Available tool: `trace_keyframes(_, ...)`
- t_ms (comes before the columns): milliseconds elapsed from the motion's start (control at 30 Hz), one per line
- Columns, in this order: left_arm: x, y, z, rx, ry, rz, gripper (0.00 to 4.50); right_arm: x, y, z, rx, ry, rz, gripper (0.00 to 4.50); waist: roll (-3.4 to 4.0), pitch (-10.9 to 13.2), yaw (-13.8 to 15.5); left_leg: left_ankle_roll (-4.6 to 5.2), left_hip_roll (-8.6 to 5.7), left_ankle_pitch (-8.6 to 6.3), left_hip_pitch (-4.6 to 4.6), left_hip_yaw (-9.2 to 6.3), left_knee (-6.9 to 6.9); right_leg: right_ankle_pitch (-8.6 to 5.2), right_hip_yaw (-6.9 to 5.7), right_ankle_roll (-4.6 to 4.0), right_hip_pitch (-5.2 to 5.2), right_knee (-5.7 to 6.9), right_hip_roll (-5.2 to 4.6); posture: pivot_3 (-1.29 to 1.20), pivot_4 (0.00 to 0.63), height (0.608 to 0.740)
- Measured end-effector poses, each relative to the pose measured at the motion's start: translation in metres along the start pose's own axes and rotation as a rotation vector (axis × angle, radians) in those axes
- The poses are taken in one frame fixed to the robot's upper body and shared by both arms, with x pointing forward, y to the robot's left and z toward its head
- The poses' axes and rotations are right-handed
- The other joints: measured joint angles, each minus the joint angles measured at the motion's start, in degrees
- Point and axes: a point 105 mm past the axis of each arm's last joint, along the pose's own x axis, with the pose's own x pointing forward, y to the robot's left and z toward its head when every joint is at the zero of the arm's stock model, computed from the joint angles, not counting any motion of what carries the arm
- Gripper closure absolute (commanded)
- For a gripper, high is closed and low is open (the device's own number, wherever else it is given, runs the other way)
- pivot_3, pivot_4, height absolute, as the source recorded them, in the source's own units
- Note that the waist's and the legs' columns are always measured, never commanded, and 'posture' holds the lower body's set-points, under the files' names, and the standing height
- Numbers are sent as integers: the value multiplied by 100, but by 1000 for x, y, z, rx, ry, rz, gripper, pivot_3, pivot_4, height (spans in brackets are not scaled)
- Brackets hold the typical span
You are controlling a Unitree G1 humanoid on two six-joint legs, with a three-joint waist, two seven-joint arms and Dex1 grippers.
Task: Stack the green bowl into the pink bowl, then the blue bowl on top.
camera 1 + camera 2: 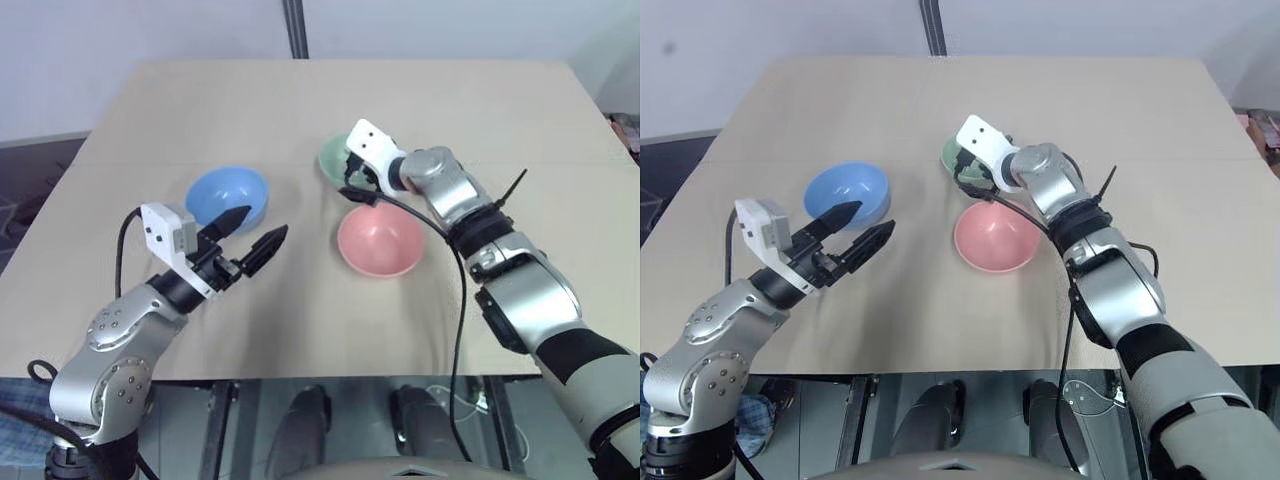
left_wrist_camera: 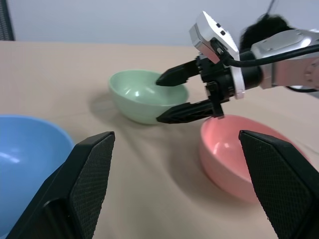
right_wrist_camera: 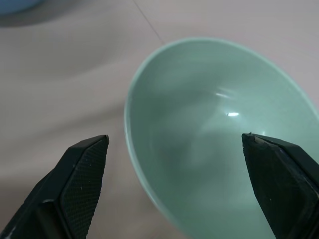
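The green bowl point(image 2: 139, 94) stands upright on the table behind the pink bowl point(image 1: 380, 240). My right gripper point(image 2: 159, 100) is open and straddles the green bowl's near rim: one finger is over its inside, the other outside its wall. I cannot tell whether the fingers touch it. From the right wrist, the green bowl point(image 3: 224, 134) lies between the spread fingers. The blue bowl point(image 1: 228, 196) sits to the left. My left gripper point(image 1: 264, 222) hovers open and holds nothing, just in front of and to the right of the blue bowl.
All three bowls rest on a beige table point(image 1: 200, 100), whose front edge runs near my arms. A black cable point(image 1: 455, 300) hangs along my right forearm, next to the pink bowl. Bare tabletop lies behind and to the right of the bowls.
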Motion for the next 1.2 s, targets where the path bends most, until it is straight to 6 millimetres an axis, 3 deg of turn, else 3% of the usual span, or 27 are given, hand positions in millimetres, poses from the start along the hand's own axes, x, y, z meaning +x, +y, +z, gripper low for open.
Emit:
trace_keyframes(167, 0, 1, -1, -3, -1, 11, 263, 5, 4, -4, 2, 28, 4, 1594, 0, -1, 1, -15, -1, 9, -41, -1, 6, 1, -1, 0, -41, 9, 0, 0, 150, 740)
trace_keyframes(367, 0, -1, 3, 5, -35, -4, 263, 5, 5, -3, -7, 34, 3, 4445, 0, -1, 0, -16, -1, 9, -45, 0, 5, 1, -1, 0, -45, 8, -1, 0, 150, 740)
trace_keyframes(600, 0, -2, 5, 6, -44, -13, 263, 6, 6, -1, -10, 29, 14, 4479, 0, -1, -2, -16, -1, 9, -45, 0, 6, 1, 0, 0, -47, 12, 0, 0, 150, 740)
trace_keyframes(700, 0, -3, 5, 7, -48, -20, 263, 2, 6, 10, -49, -20, 32, 4479, 1, 0, -1, -15, -1, 9, -47, 1, 5, 1, 0, 0, -49, 12, 0, 0, 150, 740)
trace_keyframes(833, 2, -8, 11, 15, -90, -52, 263, -28, 12, 38, -226, -204, 114, 4479, -3, -3, 22, -13, -2, 7, -51, -1, 7, 1, -3, 0, -48, 8, -3, 0, 150, 740)
trace_keyframes(1067, 5, -15, 16, 20, -129, -107, 263, -87, 36, 26, -454, -252, 229, 4479, -3, -3, 20, 3, -4, -1, -51, -6, 18, 2, -7, 1, -44, 15, -7, 0, 150, 740)
trace_keyframes(1200, 10, -22, 18, 18, -147, -161, 263, -115, 61, 25, -516, -259, 311, 4479, -3, -3, 4, 7, 0, -4, -41, -7, 34, 1, -6, 1, -42, 43, -1, 0, 150, 740)
